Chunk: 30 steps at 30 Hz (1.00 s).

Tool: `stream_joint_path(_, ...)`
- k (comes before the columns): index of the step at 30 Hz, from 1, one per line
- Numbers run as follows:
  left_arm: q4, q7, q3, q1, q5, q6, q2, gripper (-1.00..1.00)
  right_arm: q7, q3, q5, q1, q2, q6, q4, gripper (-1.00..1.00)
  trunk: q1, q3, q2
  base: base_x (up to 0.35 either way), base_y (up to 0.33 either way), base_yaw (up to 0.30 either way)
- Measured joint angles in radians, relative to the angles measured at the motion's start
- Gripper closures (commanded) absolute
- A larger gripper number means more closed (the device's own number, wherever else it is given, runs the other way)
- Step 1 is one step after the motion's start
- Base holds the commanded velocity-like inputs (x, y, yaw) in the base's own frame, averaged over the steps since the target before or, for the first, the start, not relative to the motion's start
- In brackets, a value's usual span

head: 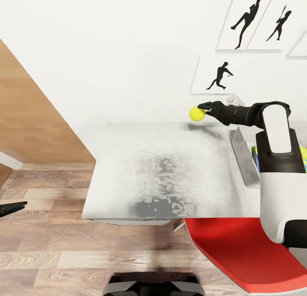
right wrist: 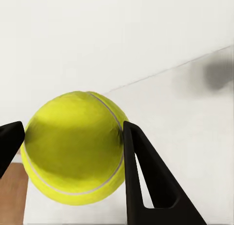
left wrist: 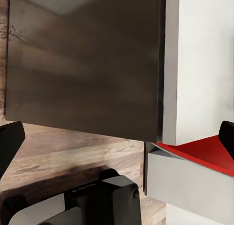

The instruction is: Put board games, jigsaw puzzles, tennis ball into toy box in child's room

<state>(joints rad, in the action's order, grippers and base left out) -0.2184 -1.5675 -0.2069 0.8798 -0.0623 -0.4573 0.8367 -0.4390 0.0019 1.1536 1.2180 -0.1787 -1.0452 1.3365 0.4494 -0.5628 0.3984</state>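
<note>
Right end effector (head: 204, 108) is clamped on the tennis ball (head: 197, 113), held up over the far edge of the surface (head: 162, 172), toward its far right corner, with the white wall behind. In the right wrist view the ball (right wrist: 73, 147) sits between both fingers (right wrist: 141, 171), squeezed across its widest part; grip looks centred, ball not drooping out.

Toy box (head: 242, 157) is at the right edge of the surface, its grey wall partly behind my right arm. A patch of multicoloured jigsaw puzzle (head: 303, 153) shows inside it, past my forearm. Rest of the box interior is hidden.

Left end effector (head: 10, 208) hangs low off the left side of the surface, over the plank floor, apart from everything. Its fingers are spread wide and carry nothing. The left wrist view looks down at the floor, the dark side panel below the surface and the red chair seat (left wrist: 204, 154).

Step in hand, as I judge it: carry the ball right and toward me, to above the box.

How to do it well:
- Keep the squeeze steady; a round ball slips out with any loosening.
- Travel high enough to clear the box's near wall and rim.
- Stop over the open middle, not the rim.
- Lower before letting go, since a ball dropped from height may bounce out.
</note>
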Motion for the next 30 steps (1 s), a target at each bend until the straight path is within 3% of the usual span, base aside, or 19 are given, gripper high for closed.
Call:
stream_joint_path(18, 0.0, 0.0, 0.0, 0.0, 0.0, -0.001, 0.005, -1.0, -0.006, -0.001, -0.002, -0.022, -0.003, 0.0, 0.066, 1.0, 0.0, 0.03, 0.0, 0.0, 0.0, -0.014)
stream_joint_path(30, 0.0, 0.0, -0.001, 0.0, 0.0, 0.0, 0.006, -1.0, -0.009, 0.003, -0.006, -0.022, -0.04, 0.0, 0.067, 1.0, 0.0, 0.049, 0.0, 0.0, 0.0, -0.136)
